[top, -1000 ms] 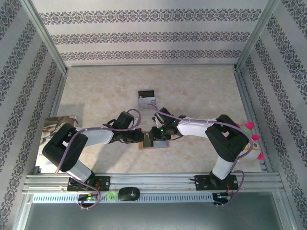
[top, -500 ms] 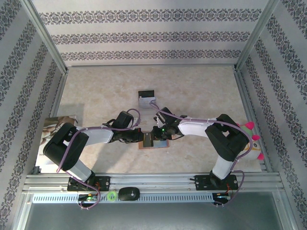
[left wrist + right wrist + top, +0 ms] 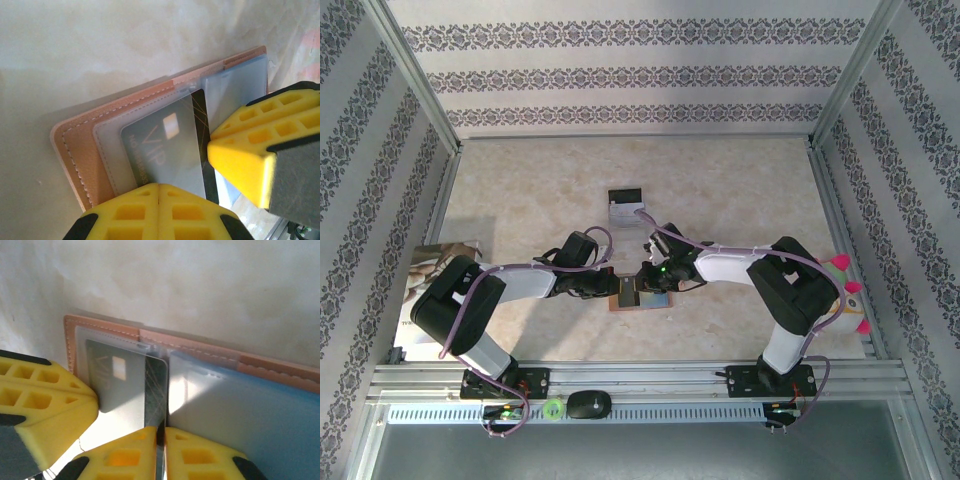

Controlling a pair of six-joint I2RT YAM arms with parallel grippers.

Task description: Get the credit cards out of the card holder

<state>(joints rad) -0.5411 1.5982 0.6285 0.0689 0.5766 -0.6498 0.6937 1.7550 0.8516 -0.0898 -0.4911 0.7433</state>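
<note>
Card holder (image 3: 75, 150) of tan-brown leather lies open on the pale table (image 3: 200, 290); right gripper (image 3: 161, 442) pinches a dark grey card (image 3: 125, 390) partly out of its sleeve (image 3: 107, 337); left gripper (image 3: 159, 200), jaws pressed together, pins the holder

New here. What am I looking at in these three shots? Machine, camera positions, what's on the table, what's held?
Two robot arms, bolted at a table's near edge. The wide picture looks down from above; the close-ups come from wrist cameras, so the yellow blocks are gripper fingers. On the beige table: an open tan leather card holder and, farther back, a silvery clear plastic case. The left gripper seems shut, its tips on the holder's clear sleeve; the right gripper pinches a dark VIP card, partly out of its sleeve.
</note>
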